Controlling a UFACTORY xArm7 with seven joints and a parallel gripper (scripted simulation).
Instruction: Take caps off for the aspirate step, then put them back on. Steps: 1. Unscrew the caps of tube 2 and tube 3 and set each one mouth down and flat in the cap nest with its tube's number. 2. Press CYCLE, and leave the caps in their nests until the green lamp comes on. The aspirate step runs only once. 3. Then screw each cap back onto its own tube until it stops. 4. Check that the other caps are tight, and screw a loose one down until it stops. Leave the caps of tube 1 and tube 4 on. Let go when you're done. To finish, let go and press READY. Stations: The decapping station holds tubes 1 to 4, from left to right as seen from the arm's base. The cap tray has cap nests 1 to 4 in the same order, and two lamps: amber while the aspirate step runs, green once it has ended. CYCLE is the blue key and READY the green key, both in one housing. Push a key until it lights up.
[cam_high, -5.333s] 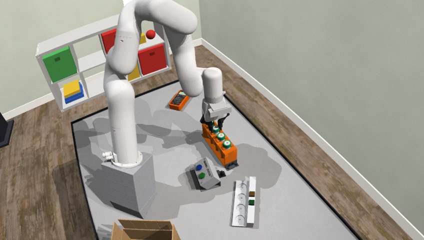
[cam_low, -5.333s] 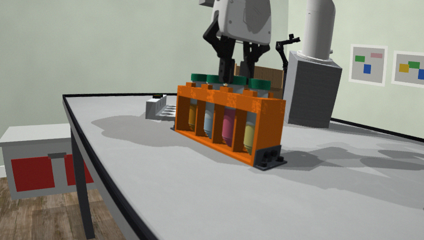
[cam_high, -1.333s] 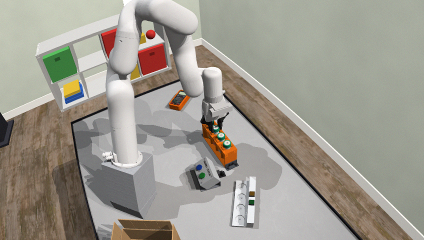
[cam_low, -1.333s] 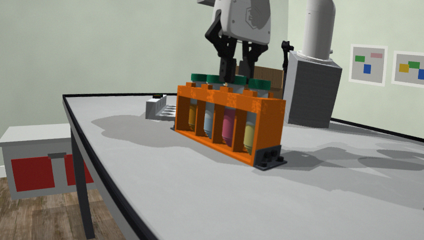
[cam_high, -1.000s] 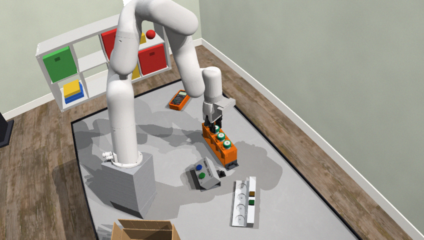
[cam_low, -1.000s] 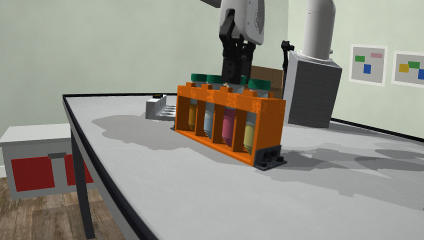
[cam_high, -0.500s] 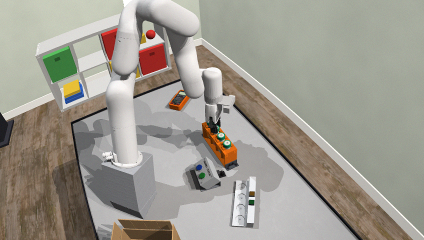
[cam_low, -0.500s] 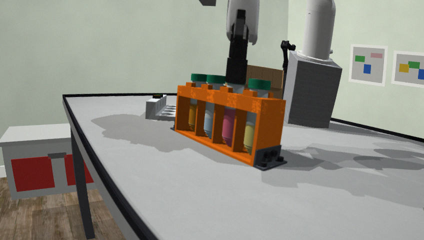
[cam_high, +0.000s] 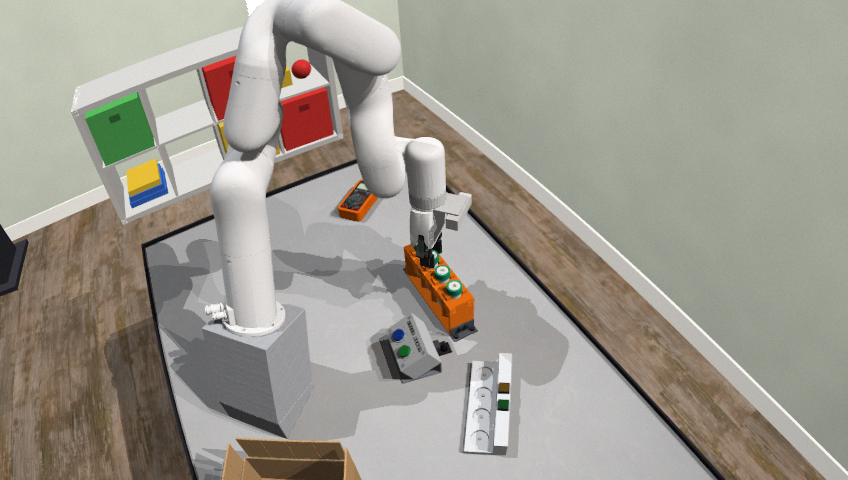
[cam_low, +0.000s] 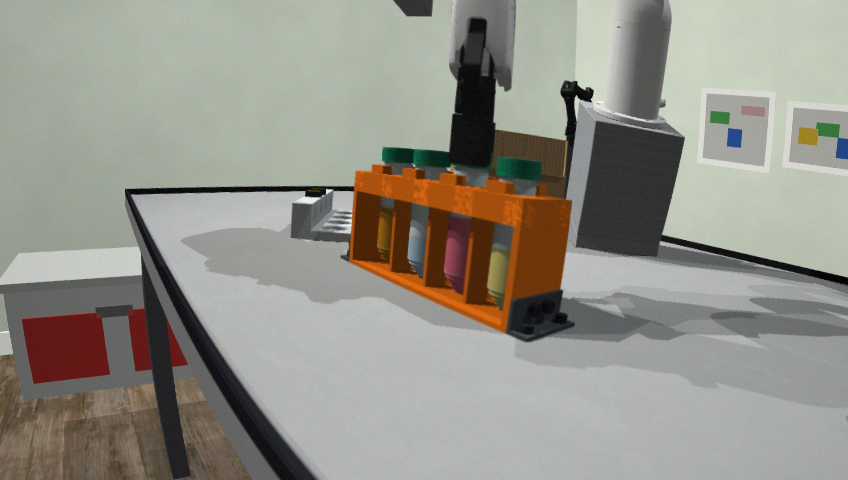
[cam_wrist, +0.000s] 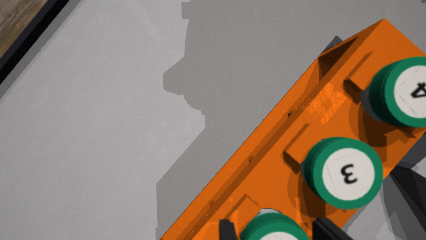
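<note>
While straddled, tube 2's cap sits between tool fingers.

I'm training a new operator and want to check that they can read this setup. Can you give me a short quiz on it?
1. True or false: a cap already lies in one of the nests of the cap tray.
2. Which cap do the fingers of the gripper straddle? A: tube 2's. B: tube 3's. C: tube 4's.
3. Fill in: in the exterior view, the tube under the gripper holds ____ liquid.

Key: 1. False, all four nests are bare. 2. A, the cap of tube 2. 3. Pink.
</note>
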